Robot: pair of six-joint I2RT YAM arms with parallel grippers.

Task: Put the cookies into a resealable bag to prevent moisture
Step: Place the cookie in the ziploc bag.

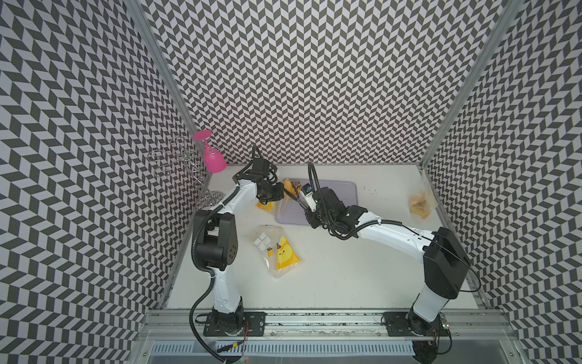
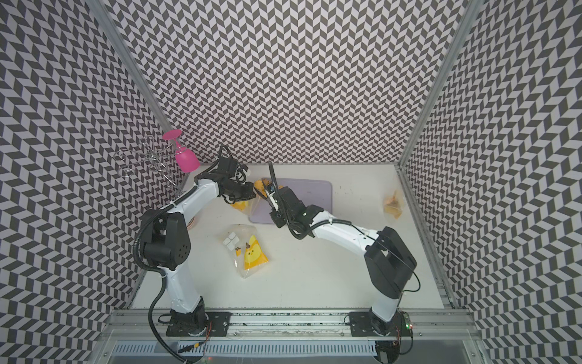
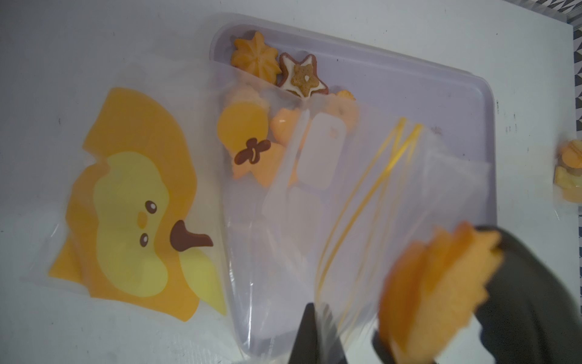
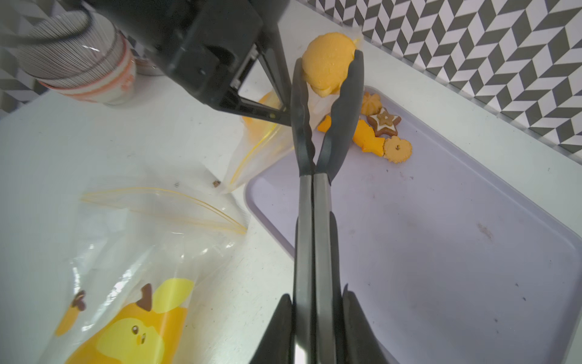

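Right gripper [image 4: 318, 331] clenched on tongs [image 4: 315, 227] pinching one cookie [image 4: 327, 63], left gripper [image 4: 283, 115] clamping one bag [image 4: 252, 151], two more bags [image 1: 282, 253] lying apart

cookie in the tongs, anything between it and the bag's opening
Nothing visible does. The cookie in the tongs hangs beside the mouth of the bag, whose edge the left gripper pinches up; how wide it gapes is unclear.

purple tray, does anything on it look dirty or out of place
Nothing is spilled or broken. The lilac plastic tray has dark specks and a greyish smudge on its bare surface, and the small orange toy cookies left on it are bunched in one far corner.
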